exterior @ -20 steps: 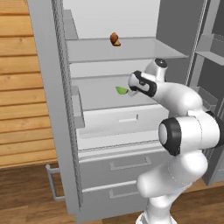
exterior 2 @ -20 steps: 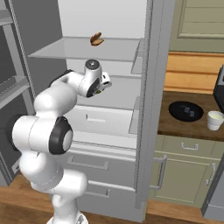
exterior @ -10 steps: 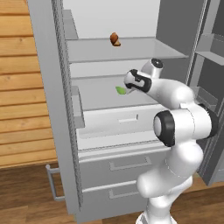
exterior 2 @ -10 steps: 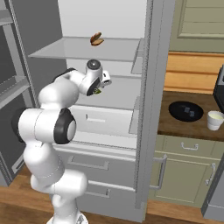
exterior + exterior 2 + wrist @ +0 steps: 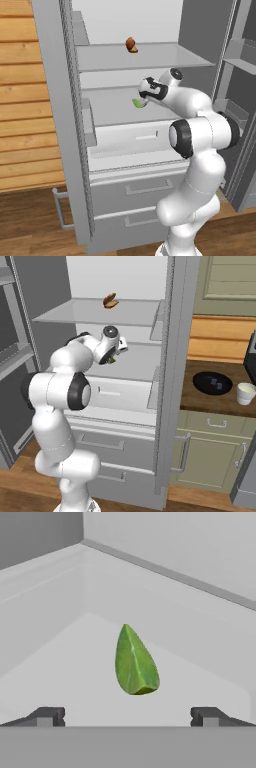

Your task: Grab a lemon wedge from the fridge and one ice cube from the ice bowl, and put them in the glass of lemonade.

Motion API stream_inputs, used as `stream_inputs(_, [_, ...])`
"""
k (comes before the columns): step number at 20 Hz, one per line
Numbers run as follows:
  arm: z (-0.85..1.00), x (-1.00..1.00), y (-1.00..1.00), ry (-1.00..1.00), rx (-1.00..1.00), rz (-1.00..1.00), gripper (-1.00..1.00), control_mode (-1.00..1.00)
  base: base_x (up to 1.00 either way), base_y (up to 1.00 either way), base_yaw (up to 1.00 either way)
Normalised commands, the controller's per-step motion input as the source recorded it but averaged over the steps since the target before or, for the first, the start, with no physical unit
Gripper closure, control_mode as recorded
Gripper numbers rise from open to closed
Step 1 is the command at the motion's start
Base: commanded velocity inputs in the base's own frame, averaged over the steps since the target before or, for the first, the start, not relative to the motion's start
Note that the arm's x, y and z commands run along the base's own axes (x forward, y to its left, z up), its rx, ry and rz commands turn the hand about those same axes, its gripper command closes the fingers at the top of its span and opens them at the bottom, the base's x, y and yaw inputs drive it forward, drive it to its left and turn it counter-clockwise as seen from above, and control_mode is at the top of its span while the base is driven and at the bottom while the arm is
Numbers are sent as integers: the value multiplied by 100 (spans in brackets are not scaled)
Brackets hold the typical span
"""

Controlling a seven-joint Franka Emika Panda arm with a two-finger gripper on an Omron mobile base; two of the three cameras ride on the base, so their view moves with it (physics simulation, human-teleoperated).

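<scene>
Reaching deeper was the story of that last second: the arm [image 5: 200,125] stretched further into the open fridge [image 5: 75,150], its forearm swinging in over the middle shelf [image 5: 115,107] while the base stayed put, since the scenery held its place in both base views. Everything else sat exactly where it had been.

From the left base view the tool [image 5: 142,97] had closed right up on the lemon wedge [image 5: 136,103], which lay on that middle shelf just in front of the wrist. In the hand view the wedge [image 5: 135,661] sat dead centre, pointed end away from the camera, with the two dark fingertips [image 5: 47,716] standing wide on either side of it and nothing between them yet. So the tool was fully spread, empty, lined up but not quite around the fruit.

Up on the top shelf the orange-brown lump [image 5: 131,45] was untouched, and it was not the target anyway.

Over on the bench [image 5: 200,401] to the right of the fridge, the ice bowl [image 5: 212,382] waited with its ice cubes [image 5: 215,383] showing faintly inside, and the glass of lemonade [image 5: 246,393] stood just beside it.

By my reading the approach was nearly done: a little more advance, then a squeeze on the wedge. That slim, slick-looking piece could easily skid away if the fingers landed off-centre. The ice step had not begun.
</scene>
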Motion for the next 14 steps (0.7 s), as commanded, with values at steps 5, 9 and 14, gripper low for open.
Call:
stream_inputs(5, [-9,14,2,2,5,13,-100,-100,0,0,0])
stream_inputs(9, [-25,25,3,2,0,14,-100,-100,0,0,0])
stream_inputs(14, [-4,25,0,1,0,6,-100,-100,0,0,0])
